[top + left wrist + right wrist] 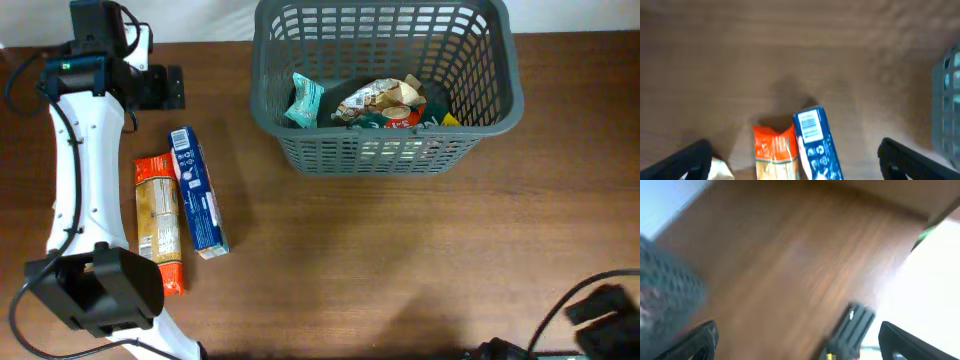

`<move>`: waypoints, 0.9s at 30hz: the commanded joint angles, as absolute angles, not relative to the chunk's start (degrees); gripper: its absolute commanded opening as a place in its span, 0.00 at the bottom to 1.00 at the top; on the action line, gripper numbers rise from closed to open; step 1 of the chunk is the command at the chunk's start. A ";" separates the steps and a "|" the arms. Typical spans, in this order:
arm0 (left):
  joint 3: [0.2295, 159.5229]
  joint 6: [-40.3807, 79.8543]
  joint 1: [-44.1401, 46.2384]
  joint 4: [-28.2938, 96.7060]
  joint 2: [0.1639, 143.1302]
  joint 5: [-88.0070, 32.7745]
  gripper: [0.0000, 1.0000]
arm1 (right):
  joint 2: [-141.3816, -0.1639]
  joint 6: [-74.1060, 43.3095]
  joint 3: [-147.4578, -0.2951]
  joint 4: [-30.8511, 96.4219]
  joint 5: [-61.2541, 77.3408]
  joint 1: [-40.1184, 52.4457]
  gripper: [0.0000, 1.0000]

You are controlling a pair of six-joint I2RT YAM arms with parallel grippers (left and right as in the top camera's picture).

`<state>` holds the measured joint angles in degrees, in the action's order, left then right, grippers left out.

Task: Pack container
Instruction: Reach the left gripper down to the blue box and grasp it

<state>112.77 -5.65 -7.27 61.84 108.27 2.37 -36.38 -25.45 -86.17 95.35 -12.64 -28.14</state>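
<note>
The container [385, 150], a dark grey slotted basket, stands at the back centre and holds several snack packets, among them a teal one [305, 100] and a beige one [385, 97]. A blue box [197, 195] and an orange packet [160, 220] lie side by side on the table at the left. My left gripper [165, 88] is open and empty, beyond their far ends; in the left wrist view [794, 147] the blue box [815, 145] and the orange packet [774, 155] show between its fingers. My right gripper [600, 303] is open and empty at the front right corner.
The wooden table [400, 260] carries everything. The basket's edge shows at the right of the left wrist view [947, 100] and blurred at the left of the right wrist view [665, 295]. A dark bracket [852, 330] sits at the table edge near my right gripper [800, 335].
</note>
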 commanded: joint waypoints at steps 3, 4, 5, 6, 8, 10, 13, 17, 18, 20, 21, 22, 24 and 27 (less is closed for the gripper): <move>113.27 -6.74 -7.68 60.16 109.21 1.74 0.99 | -30.02 -27.53 -72.18 93.49 -7.75 -28.58 0.99; 113.27 -6.70 -7.68 59.99 109.56 0.95 0.99 | -29.85 -27.51 -70.78 92.95 -7.77 -28.58 0.99; 113.27 -5.65 -7.68 60.01 109.95 0.16 0.99 | -29.87 -27.51 -69.04 91.98 -7.75 -28.58 0.99; 113.27 -3.53 -7.68 60.51 110.78 -0.54 0.99 | -29.98 -27.51 -67.42 90.52 -6.96 -28.58 0.99; 113.27 -0.80 -7.68 62.52 112.31 -2.98 0.99 | -30.11 -27.46 -66.35 88.86 -6.85 -28.58 0.99; 113.27 1.52 -7.68 65.98 114.50 -7.55 0.99 | -30.15 -27.29 -66.32 87.64 -6.85 -28.58 0.99; 113.27 2.22 -7.66 70.30 117.51 -13.15 1.00 | -30.15 -26.68 -66.32 86.74 -6.87 -28.58 0.99; 113.27 3.49 -7.31 75.11 121.51 -14.39 0.98 | -30.15 -25.76 -66.32 86.13 -6.92 -28.36 0.99; 113.27 3.49 -7.16 75.94 122.32 -14.39 0.97 | -30.15 -25.76 -66.32 86.06 -7.09 -28.36 0.99; 113.27 3.49 -6.79 77.30 123.98 -14.39 0.97 | -30.15 -25.76 -66.32 86.04 -7.11 -28.25 0.99; 113.27 3.51 -6.74 77.69 124.60 -14.41 0.97 | -30.15 -25.78 -66.32 86.00 -7.29 -27.94 0.99; 113.27 3.51 -6.74 78.15 125.29 -14.41 0.97 | -30.15 -25.76 -66.32 85.82 -7.33 -27.40 0.99; 113.27 3.51 -6.76 78.50 126.10 -14.39 0.97 | -30.15 -25.76 -66.32 85.65 -7.77 -26.68 0.99; 113.21 3.51 -6.74 78.72 127.09 -14.39 0.96 | -30.15 -25.76 -66.32 84.97 -9.41 -25.41 0.99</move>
<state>113.01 2.87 -6.81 78.43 125.75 -13.17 -30.30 -26.30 -66.41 85.62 -7.44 -26.79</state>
